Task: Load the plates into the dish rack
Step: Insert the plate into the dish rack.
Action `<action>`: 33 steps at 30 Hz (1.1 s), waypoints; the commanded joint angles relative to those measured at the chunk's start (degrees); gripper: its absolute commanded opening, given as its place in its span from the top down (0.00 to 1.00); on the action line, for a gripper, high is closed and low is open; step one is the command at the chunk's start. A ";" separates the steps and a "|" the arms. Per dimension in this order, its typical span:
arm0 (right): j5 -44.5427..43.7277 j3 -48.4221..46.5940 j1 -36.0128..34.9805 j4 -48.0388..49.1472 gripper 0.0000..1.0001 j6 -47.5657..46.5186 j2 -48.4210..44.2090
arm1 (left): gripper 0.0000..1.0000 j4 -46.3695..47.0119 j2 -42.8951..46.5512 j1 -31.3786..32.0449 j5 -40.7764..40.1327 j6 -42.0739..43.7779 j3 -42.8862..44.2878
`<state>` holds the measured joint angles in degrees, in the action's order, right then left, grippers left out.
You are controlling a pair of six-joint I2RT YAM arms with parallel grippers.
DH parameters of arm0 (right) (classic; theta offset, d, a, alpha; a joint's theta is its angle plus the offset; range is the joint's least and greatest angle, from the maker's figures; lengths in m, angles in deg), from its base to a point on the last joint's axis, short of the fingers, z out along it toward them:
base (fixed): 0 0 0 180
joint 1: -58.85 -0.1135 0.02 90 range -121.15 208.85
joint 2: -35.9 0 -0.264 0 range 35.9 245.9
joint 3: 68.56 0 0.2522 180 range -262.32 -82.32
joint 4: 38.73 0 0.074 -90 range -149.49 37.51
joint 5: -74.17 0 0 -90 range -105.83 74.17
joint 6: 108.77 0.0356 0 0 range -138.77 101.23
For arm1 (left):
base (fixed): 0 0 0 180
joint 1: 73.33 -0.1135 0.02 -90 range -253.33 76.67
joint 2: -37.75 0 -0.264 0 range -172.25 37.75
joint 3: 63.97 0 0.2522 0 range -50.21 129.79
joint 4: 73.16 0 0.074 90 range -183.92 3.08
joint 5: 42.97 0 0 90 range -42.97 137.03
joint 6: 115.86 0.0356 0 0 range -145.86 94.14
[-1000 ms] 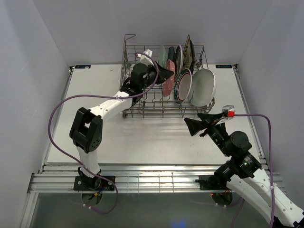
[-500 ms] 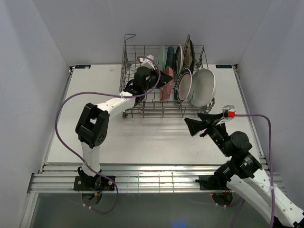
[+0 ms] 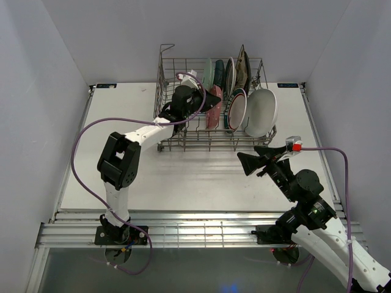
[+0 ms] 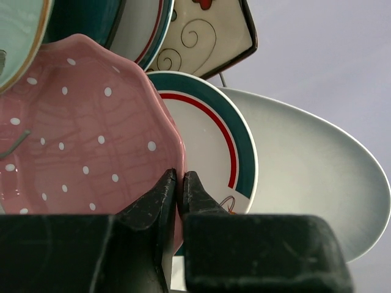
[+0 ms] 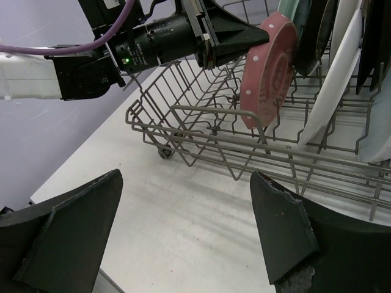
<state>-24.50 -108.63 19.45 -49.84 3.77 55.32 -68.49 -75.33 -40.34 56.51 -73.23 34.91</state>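
Reaching into the dish rack from its left side, the left arm has its left fingers pressed nearly together on the upper rim of the pink dotted plate, pinching that thin edge between their tips. The plate stands on edge among the tines near the middle of the rack, tilted a little, with its bottom down in the wire floor. Just beside it on the right stands a round white plate with a teal and red rim, and beyond that the white oval plate leans at the right end of the rack. Behind the pink plate, a mint green plate, another teal-rimmed round and a floral square plate stand upright in the back row.

The right fingers are spread wide and hold nothing. They hover above the table just in front of the rack's near right corner, pointing toward the left arm and the pink plate, apart from the wire.
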 commanded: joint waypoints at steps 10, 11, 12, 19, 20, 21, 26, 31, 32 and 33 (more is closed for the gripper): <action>-0.30 -0.15 -0.07 0.68 0.10 0.48 -1.49 | 0.68 8.81 4.97 -0.65 2.65 -0.26 0.92; -0.21 -0.15 -0.15 0.68 0.10 0.48 -1.49 | 0.66 8.81 5.23 -0.65 2.65 -0.35 0.84; -0.30 -0.15 -0.15 0.77 0.10 0.48 -1.49 | 0.66 8.98 5.41 -0.65 2.83 -0.26 0.49; -0.03 -0.24 -0.07 0.60 0.10 0.57 -1.84 | 0.61 9.78 5.32 -0.65 2.83 0.53 0.13; -0.03 -0.24 -0.07 0.51 0.10 0.57 -1.93 | 0.59 9.78 5.24 -0.65 3.09 0.53 0.13; -0.03 -0.24 -0.15 0.51 0.10 0.57 -2.02 | 0.59 9.86 5.06 -0.65 3.35 0.62 0.13; -0.03 -0.06 -0.07 0.51 0.10 0.66 -2.28 | 0.57 10.39 4.44 -0.65 3.53 1.14 -0.13; -0.12 0.11 -0.15 0.33 0.10 0.66 -2.63 | 0.50 10.65 3.74 -0.65 3.53 1.76 -0.13; -0.21 0.20 -0.07 0.33 0.10 0.66 -2.72 | 0.46 10.66 3.57 -0.65 3.62 1.85 -0.13; -0.21 0.20 -0.15 0.33 0.10 0.66 -2.72 | 0.45 10.74 3.57 -0.65 3.62 1.85 0.04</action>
<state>-24.50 -108.63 19.45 -50.01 4.01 53.37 -63.06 -75.28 -40.91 59.54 -71.90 33.84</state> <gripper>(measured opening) 0.901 0.542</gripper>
